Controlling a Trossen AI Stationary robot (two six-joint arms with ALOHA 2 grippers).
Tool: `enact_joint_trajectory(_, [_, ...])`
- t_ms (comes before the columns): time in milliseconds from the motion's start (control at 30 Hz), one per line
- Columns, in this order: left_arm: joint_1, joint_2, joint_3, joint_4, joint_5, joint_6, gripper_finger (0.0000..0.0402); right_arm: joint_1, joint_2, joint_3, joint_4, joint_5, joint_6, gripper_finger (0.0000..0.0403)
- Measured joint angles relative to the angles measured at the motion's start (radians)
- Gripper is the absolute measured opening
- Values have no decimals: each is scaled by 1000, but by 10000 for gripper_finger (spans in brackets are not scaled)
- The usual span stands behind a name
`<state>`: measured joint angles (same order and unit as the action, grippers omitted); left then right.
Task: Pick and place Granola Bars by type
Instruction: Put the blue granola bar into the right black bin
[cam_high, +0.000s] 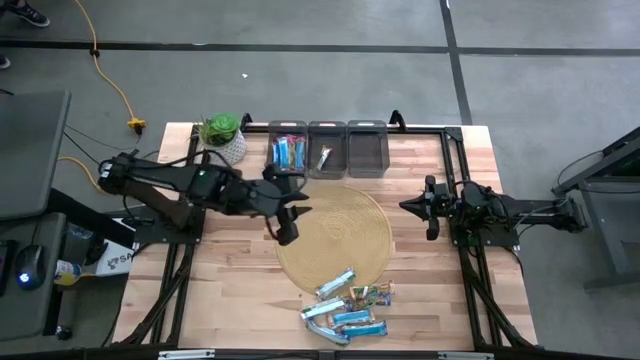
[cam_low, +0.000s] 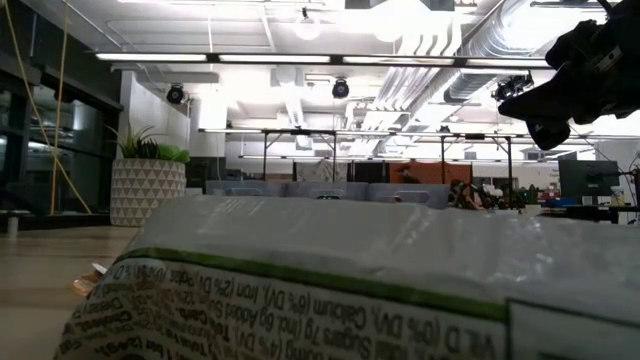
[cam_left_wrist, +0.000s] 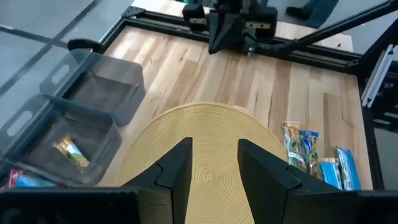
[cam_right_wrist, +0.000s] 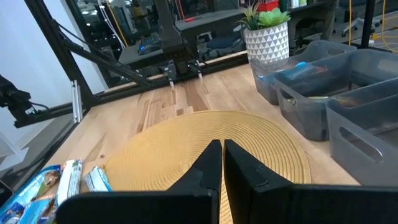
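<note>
Hovering above the round woven mat (cam_high: 335, 238) with nothing between its parted fingers, the left gripper (cam_high: 288, 222) sits just in front of the bins; the right gripper (cam_high: 428, 208), fingers pressed together and empty, waits at the mat's far right edge.

The loose granola bars (cam_high: 348, 308) lie in a jumbled heap on the desk (cam_high: 230, 290) at the mat's near edge, some overlapping. They look light and flat, with slick, crinkly foil that would likely slide or buckle under a hard pinch. Taking one across its narrow width, near the middle, seems the safest hold, starting with a bar at the top of the pile.

The left bin (cam_high: 289, 151) holds blue bars, the middle bin (cam_high: 327, 150) one gold-toned bar, and the right bin (cam_high: 367, 149) looks empty.

A wrapper (cam_low: 330, 290) pressed close fills most of the lower half of the low view, hiding the desk. How many bars are stacked in the heap, and each one's type, is hard to make out.
</note>
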<state>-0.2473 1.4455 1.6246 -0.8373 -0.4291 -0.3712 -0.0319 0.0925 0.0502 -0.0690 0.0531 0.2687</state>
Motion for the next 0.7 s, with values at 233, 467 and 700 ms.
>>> enact_joint_trajectory(233, [-2, -144, -274, 214, 10, -80, 124, 0, 17, 1, 7, 0, 0, 0])
enact_joint_trajectory(467, [-2, -222, -513, 479, 79, -157, 124, 0, 19, 1, -1, 0, 0, 0])
enact_joint_trajectory(700, [-2, -219, -618, 701, 171, -175, 124, 0, 24, 1, 8, 0, 0, 0])
